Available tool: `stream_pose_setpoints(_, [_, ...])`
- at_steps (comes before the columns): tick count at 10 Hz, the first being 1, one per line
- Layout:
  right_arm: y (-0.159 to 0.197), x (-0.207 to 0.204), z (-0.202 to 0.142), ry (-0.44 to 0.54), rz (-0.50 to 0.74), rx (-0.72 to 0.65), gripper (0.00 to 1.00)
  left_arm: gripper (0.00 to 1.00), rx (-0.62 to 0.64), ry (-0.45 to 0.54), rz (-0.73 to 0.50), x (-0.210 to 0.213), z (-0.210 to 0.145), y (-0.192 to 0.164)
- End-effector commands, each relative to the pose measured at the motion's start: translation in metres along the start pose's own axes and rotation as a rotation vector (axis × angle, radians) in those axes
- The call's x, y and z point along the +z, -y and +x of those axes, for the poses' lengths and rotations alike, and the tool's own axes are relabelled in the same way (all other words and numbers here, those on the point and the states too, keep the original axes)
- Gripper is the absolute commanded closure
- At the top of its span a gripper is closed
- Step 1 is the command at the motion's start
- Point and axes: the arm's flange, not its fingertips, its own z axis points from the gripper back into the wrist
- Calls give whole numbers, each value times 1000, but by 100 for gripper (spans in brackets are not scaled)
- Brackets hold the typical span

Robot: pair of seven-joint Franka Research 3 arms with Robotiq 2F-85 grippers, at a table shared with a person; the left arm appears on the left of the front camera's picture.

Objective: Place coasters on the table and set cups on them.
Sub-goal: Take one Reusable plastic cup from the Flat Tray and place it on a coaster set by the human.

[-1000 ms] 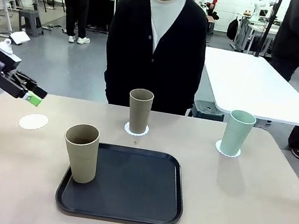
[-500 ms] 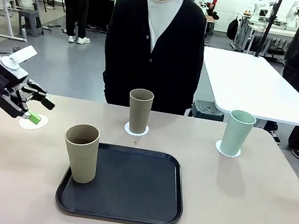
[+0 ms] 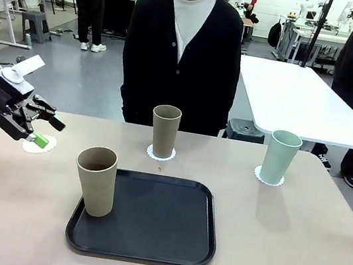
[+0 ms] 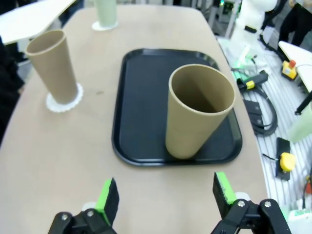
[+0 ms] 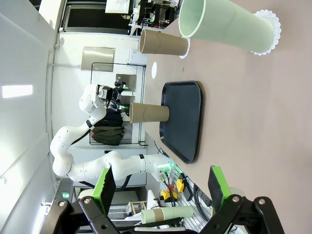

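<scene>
1. Table (image 3: 291, 258): beige top, black tray (image 3: 147, 235) near its front-middle edge.
2. Cups: one tan cup (image 3: 164, 130) on a coaster (image 3: 152, 152) at back-middle edge, done; green cup (image 3: 280, 156) on a coaster (image 3: 256, 175) toward back-right corner, done.
3. Third cup, tan (image 3: 95, 180), sits at the middle of tray's left side, not yet moved. Judged approx two-thirds done.
4. Left gripper (image 3: 46, 130): fingers apart, holding nothing, well above the table by left edge.
5. Right gripper (image 5: 161, 187): fingers wide apart, empty, off past right edge.
6. Left to do: tray cup onto bare coaster.
</scene>
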Motion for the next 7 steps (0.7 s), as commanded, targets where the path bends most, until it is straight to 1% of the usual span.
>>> stream_pose_setpoints(1, [-1, 0, -1, -7, -6, 2, 0, 0, 1, 4, 3, 1, 0, 0])
stream_pose_setpoints(2, [-1, 0, -1, -7, -6, 2, 0, 0, 0, 0, 0, 0, 0, 0])
stream_pose_setpoints(4, [-1, 0, -1, -7, -6, 2, 0, 0, -159, -22, -32, -9, -19, 5])
stream_pose_setpoints(6, [-1, 0, -1, -7, -6, 2, 0, 0, -243, 102, -56, -21, -41, 11])
stream_pose_setpoints(7, [-1, 0, -1, -7, -6, 2, 0, 0, -241, 156, -43, -31, -48, 12])
